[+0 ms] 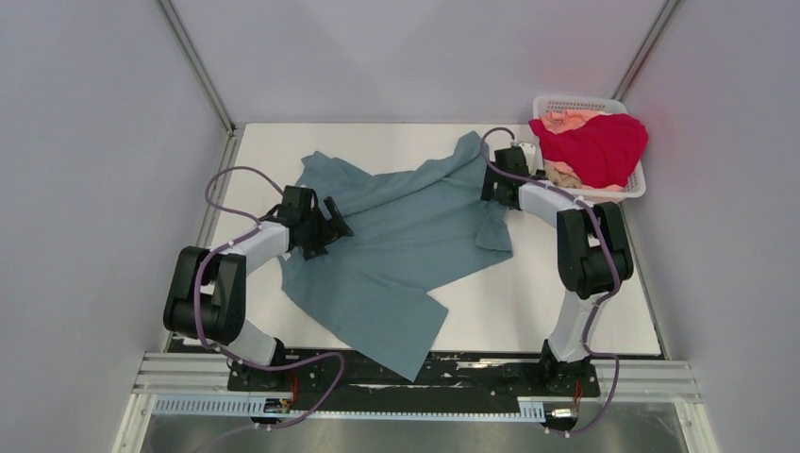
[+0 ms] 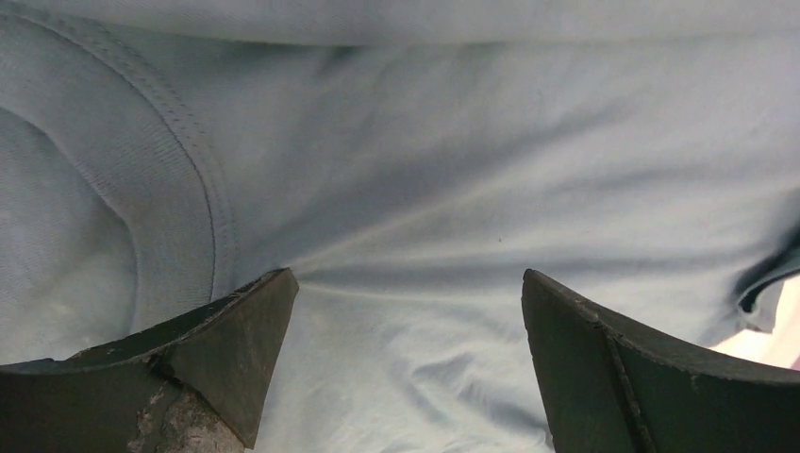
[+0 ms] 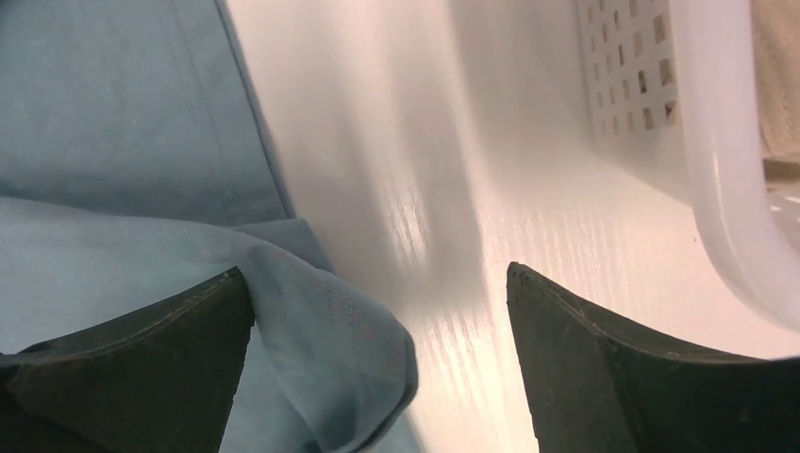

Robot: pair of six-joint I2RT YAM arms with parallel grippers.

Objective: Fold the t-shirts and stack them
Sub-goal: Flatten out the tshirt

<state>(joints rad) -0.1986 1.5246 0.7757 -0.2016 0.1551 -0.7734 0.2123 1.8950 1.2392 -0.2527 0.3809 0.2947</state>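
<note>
You are seemingly spreading the teal t-shirt point(image 1: 396, 250), lying rumpled on the tabletop point(image 1: 538, 311) left of the basket point(image 1: 634, 192) holding the red t-shirt point(image 1: 596, 146) and peach t-shirt point(image 1: 566, 120), with left claw point(image 2: 406, 283) and right claw point(image 3: 377, 278) both released over it, so next is probably pinching opposite edges and pulling flat.

You have the spread t-shirt point(image 1: 406, 255) lying across the middle of the desk point(image 1: 585, 311), running from the far left toward the near centre. Your left claw point(image 1: 335, 229) sits over the shirt's left part, with the collar point(image 2: 179, 189) just beside one finger. Your right claw point(image 1: 494, 189) is at the shirt's far right edge, between the cloth and the basket point(image 1: 634, 189). The basket stands in the far right corner of the desk. In it, the upper t-shirt point(image 1: 594, 146) lies on the lower t-shirt point(image 1: 566, 121) and drapes over the right rim.
</note>
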